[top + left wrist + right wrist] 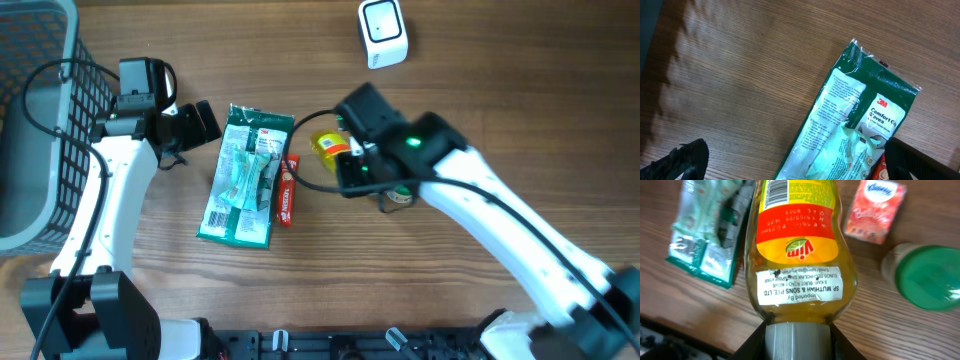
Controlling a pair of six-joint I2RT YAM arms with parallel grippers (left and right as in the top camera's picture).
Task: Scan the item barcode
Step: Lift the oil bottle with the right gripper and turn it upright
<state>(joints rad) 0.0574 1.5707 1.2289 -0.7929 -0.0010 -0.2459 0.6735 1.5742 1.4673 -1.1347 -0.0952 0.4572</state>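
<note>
The right fingers (752, 347) clamp the grey cap (797, 339) of the Vim bottle (797, 240), likely to leave its barcode (777, 192) uncovered for the scanner (383, 32), well apart; the left fingers (682, 162) gape empty, farther from it.

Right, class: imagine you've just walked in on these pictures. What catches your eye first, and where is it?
The yellow Vim bottle, gripped in the right hand, fills the right wrist view, its barcode showing. Mid-table lies a green glove packet; a white scanner sits near the far edge.
</note>
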